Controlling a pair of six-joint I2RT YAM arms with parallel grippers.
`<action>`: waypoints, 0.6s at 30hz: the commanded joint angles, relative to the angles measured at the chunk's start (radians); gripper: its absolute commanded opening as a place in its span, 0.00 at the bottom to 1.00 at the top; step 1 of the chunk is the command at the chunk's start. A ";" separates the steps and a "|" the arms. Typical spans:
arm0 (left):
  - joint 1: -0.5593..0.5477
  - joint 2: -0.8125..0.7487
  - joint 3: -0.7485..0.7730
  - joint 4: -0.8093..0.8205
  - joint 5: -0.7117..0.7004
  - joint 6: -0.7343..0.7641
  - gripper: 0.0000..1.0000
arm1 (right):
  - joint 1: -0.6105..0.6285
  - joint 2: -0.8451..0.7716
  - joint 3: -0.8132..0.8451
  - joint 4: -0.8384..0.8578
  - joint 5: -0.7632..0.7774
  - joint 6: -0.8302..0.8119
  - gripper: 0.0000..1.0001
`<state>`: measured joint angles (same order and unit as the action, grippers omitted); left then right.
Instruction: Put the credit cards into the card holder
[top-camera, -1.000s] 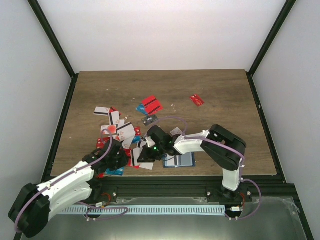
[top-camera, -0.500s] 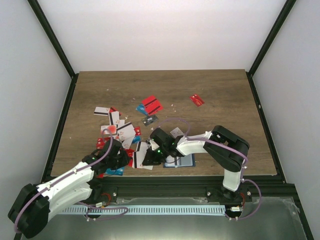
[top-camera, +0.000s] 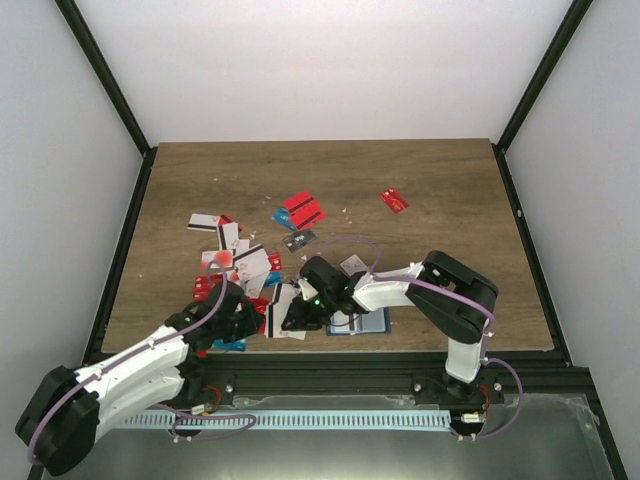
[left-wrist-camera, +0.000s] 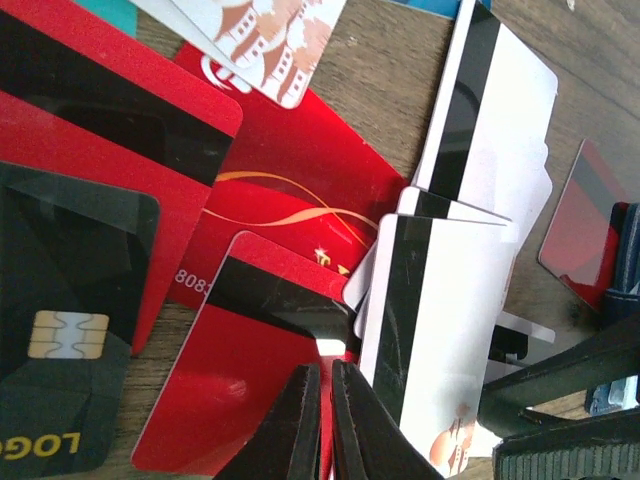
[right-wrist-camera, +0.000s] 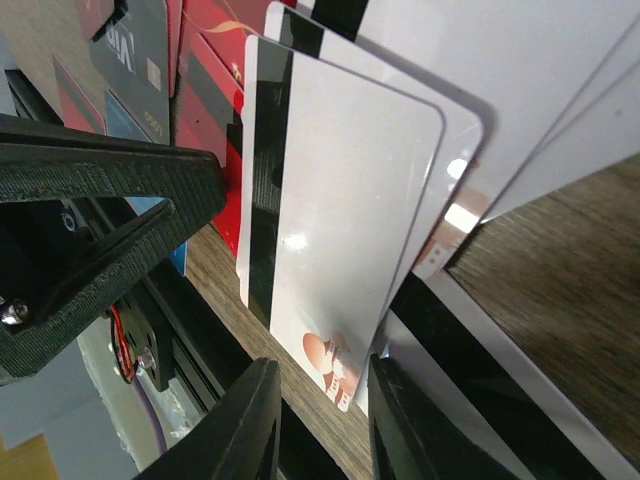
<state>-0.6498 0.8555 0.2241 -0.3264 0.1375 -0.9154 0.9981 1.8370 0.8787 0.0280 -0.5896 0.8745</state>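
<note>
Cards (top-camera: 240, 262) lie strewn over the left-centre of the bench (top-camera: 430, 180), most of them towards the front edge. The holder (top-camera: 374, 322) lies at the front edge under the right forearm, long axis left to right.

Right tool (right-wrist-camera: 322, 372): jaws a narrow gap apart, gripping nothing. The near short end of a white card (right-wrist-camera: 340, 200) sits at that gap. Its long axis runs straight away from the tool, black stripe along its left edge.

Left tool (left-wrist-camera: 322, 385): jaws closed together, empty, tips over a red card (left-wrist-camera: 230, 400).
</note>
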 joint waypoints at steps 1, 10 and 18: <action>-0.018 -0.019 -0.008 0.000 0.011 0.003 0.07 | -0.002 -0.013 -0.019 -0.030 0.054 -0.004 0.28; -0.037 -0.074 0.034 -0.049 -0.031 0.003 0.07 | -0.009 -0.053 -0.024 -0.044 0.096 -0.004 0.29; -0.064 0.003 0.016 0.035 -0.019 0.003 0.07 | -0.028 -0.040 -0.020 -0.029 0.101 -0.005 0.31</action>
<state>-0.6960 0.8299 0.2375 -0.3420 0.1177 -0.9157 0.9817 1.8015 0.8627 0.0151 -0.5217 0.8757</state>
